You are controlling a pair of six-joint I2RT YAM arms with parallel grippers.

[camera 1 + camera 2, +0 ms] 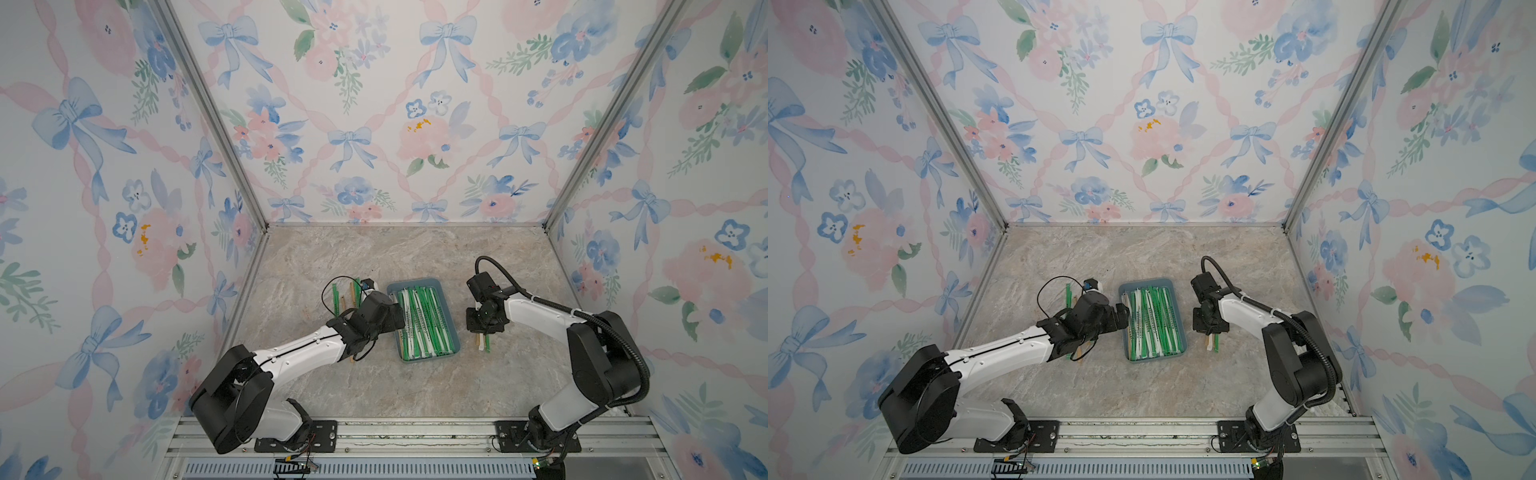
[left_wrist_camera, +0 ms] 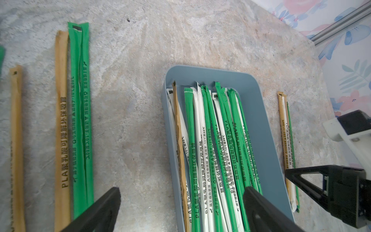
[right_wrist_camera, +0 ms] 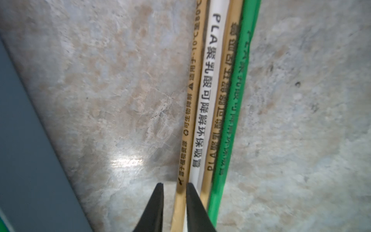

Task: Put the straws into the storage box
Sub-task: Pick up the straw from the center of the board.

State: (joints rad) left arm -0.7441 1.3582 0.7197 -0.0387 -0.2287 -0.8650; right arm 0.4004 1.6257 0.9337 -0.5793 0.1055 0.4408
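Observation:
The storage box (image 1: 415,284) (image 1: 1146,282) (image 2: 259,124) is a blue-grey tray in the middle of the table, holding several green, white and tan straws (image 1: 424,324) (image 2: 212,140). My left gripper (image 1: 395,318) (image 2: 180,209) hangs wide open and empty over the box's left rim. Right of the box lie several loose straws (image 1: 484,343) (image 2: 287,140). My right gripper (image 1: 484,332) (image 3: 173,184) is down over their near ends. Its narrow jaws straddle a tan straw (image 3: 190,100); one finger touches it and a small gap shows at the other. A white straw (image 3: 208,90), another tan one and a green straw (image 3: 239,100) lie beside it.
Left of the box, more loose straws lie on the marble table: green ones (image 2: 80,120) and tan ones (image 2: 61,120) (image 2: 16,140), partly under my left arm in both top views. Flowered walls close in the back and sides. The box's edge (image 3: 20,140) runs close to my right gripper.

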